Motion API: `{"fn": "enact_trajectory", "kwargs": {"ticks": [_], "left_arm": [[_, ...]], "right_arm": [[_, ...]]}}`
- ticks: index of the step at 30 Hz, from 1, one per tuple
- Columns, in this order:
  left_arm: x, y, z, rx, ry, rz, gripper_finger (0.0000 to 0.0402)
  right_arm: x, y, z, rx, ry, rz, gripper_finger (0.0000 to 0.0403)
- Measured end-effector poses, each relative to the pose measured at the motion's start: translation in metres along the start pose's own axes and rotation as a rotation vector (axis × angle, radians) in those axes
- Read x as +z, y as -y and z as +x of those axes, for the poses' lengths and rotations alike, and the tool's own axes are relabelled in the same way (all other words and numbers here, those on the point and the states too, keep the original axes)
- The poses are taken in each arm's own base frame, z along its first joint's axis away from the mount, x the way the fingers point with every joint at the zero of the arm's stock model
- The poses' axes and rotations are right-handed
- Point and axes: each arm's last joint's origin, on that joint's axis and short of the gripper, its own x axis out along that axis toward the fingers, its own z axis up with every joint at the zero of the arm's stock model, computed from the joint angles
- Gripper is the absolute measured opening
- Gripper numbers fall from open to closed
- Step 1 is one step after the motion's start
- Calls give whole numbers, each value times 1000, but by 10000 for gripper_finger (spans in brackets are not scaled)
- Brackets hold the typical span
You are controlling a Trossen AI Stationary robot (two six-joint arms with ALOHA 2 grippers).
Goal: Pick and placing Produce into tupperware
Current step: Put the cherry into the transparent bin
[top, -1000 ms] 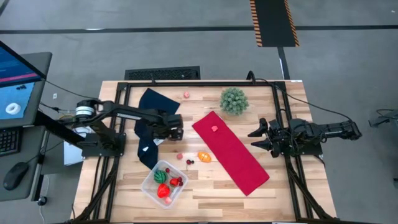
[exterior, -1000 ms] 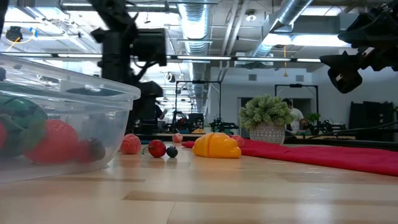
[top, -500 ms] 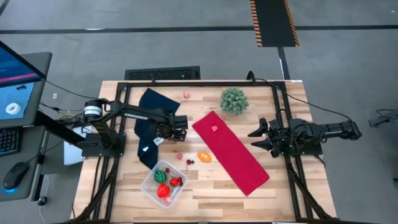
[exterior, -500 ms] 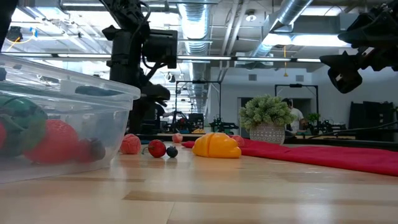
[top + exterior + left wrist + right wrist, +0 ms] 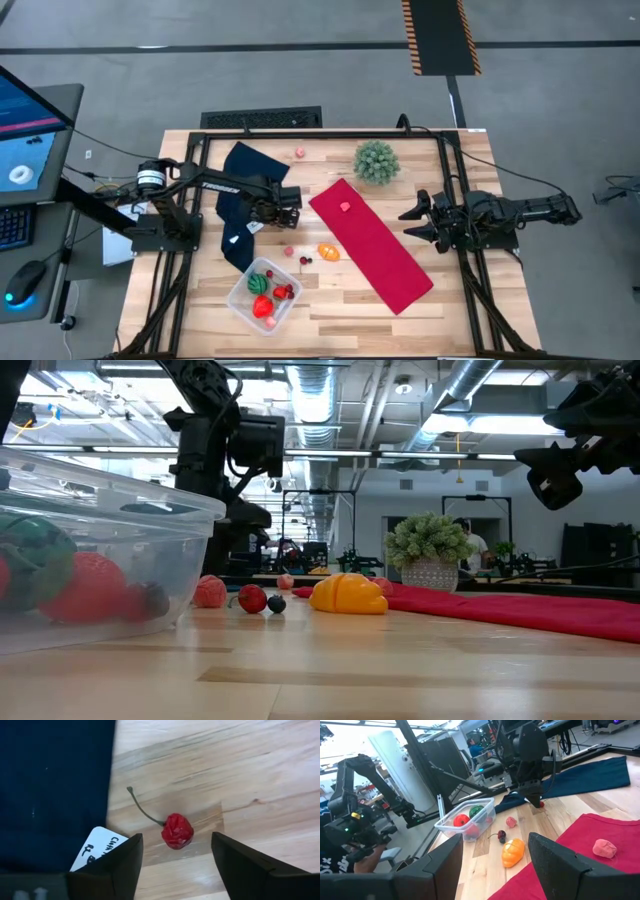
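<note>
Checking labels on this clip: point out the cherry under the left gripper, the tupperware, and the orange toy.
cherry (image 5: pixel 177 831), left wrist view, red body.
tupperware (image 5: pixel 240 299), high view, near rim.
orange toy (image 5: pixel 328 251), high view, middle.

The table (image 5: pixel 350 300) is pale wood with light and darker planks, carrying a long red cloth (image 5: pixel 370 245) and a dark navy cloth (image 5: pixel 240 190) with a white tag (image 5: pixel 97 852). A red cherry (image 5: pixel 177 831) has a thin green stem, beside an orange piece (image 5: pixel 347 594). The clear tupperware (image 5: pixel 265 295) holds red and green produce, and the spiky plant ball (image 5: pixel 376 161) is pale green.
</note>
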Motion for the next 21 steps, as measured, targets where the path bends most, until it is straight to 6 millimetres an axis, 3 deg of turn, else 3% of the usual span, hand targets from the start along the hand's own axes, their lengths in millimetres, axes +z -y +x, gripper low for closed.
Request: {"fn": "enact_trajectory", "kwargs": {"ticks": [21], "left_arm": [[0,1,1,-1,1,13,145]], "right_arm": [[0,0,0,0,0,0,249]]}}
